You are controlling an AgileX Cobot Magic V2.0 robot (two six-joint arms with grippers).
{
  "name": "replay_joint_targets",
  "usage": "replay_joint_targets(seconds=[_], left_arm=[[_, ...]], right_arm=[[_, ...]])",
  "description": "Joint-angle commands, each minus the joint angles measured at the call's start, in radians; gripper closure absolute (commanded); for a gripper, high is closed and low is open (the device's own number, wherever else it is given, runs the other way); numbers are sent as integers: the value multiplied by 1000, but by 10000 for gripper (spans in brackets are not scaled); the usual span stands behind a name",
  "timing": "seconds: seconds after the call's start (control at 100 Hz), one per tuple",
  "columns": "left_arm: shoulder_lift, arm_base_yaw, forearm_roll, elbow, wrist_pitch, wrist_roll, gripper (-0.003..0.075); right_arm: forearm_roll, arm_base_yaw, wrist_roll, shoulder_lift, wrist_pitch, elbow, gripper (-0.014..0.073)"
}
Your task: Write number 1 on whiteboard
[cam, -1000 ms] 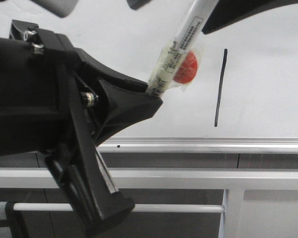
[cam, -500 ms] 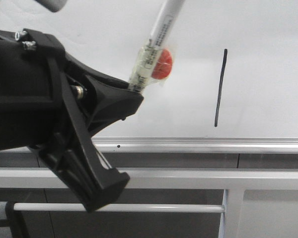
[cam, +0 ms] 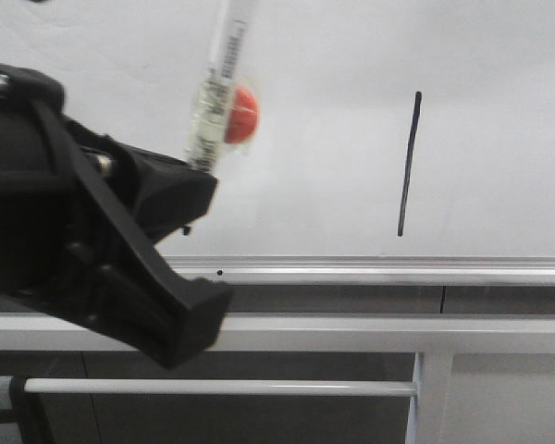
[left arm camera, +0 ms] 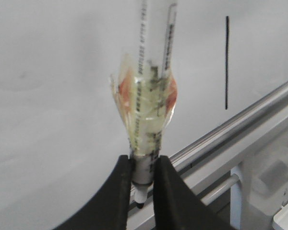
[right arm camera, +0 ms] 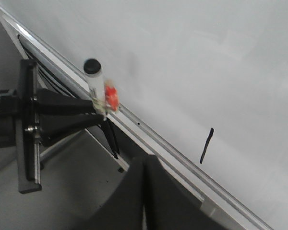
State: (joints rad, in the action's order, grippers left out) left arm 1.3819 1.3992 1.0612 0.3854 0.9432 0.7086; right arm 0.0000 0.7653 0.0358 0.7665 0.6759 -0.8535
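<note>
The number 1 (cam: 408,162) is a thin black slanted stroke on the whiteboard (cam: 333,55), above its silver edge rail (cam: 379,270). It also shows in the left wrist view (left arm camera: 226,62) and the right wrist view (right arm camera: 206,145). My left gripper (cam: 196,180) (left arm camera: 144,165) is shut on the white marker (cam: 220,83) (left arm camera: 149,96) near its black tip, well left of the stroke. Clear tape with a red patch (cam: 242,116) wraps the marker. My right gripper (right arm camera: 145,160) is shut and empty, off the board's edge, looking at the left gripper (right arm camera: 97,111) and marker (right arm camera: 95,81).
Below the board's rail run white horizontal metal bars (cam: 259,331) and a thinner white rod (cam: 222,387), with a white upright post (cam: 430,398) at the right. A grey surface (right arm camera: 62,191) lies beneath the arms.
My left gripper has moved left with the marker, farther from the stroke. The right gripper's black finger has left the top of the front view. The stroke is unchanged.
</note>
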Motion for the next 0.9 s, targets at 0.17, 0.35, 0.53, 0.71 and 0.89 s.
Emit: replay_joint_targets(seconds=[0.17, 0.35, 0.53, 0.71, 0.89], left_arm=[[-19, 127, 194, 9, 261, -56, 741], [-19, 130, 229, 9, 265, -186, 741], [5, 130, 252, 11, 267, -274, 741], [76, 130, 285, 53, 267, -304, 741], [99, 112, 305, 80, 260, -304, 741]], right_arm=[[-34, -5, -6, -5, -34, -37, 657], [-88, -5, -6, -5, 25, -37, 657], [-147, -5, -6, -16, 46, -37, 657], [-173, -5, -6, -16, 52, -37, 657], [-181, -5, -6, -16, 53, -37, 657]])
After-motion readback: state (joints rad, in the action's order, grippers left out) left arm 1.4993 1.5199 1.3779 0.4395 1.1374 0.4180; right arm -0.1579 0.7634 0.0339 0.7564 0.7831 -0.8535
